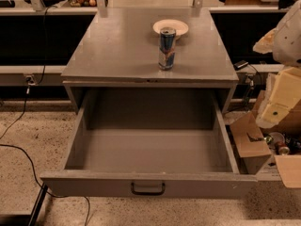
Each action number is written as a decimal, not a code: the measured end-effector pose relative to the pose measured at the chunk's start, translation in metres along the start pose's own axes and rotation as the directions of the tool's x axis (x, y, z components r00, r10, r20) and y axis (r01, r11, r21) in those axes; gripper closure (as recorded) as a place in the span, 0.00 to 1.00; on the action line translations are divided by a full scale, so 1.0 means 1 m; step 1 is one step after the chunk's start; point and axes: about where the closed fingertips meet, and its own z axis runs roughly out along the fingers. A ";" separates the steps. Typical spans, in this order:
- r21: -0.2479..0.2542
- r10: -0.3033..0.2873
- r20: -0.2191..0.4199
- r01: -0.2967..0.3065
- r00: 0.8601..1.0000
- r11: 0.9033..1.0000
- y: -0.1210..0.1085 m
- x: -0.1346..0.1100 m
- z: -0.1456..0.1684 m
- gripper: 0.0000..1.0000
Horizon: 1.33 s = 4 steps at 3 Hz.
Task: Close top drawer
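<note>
The top drawer (94, 182) is a wide, deep grey metal drawer, pulled far out of the cabinet (117, 55) toward the camera. Its inside (153, 149) is empty. A small dark loop handle (148, 188) sits in the middle of its flat front. My gripper (277, 100) shows as pale cream blocks at the right edge, to the right of the cabinet and above the drawer's right side. It is not touching the drawer. The white arm (289, 32) rises above it.
A blue and silver can (167, 48) stands upright on the cabinet top, with a white bowl (170, 27) just behind it. An open cardboard box (251, 142) with small cans (282, 147) in it lies on the floor at the right. Black cables (19, 149) run over the floor at the left.
</note>
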 end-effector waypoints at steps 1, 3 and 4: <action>0.000 0.000 0.000 0.000 1.000 1.000 0.000 0.000 0.000 0.00; 0.020 -0.041 0.159 0.038 0.986 0.999 0.024 -0.011 0.051 0.00; 0.013 -0.024 0.318 0.020 0.948 1.000 0.080 0.000 0.111 0.00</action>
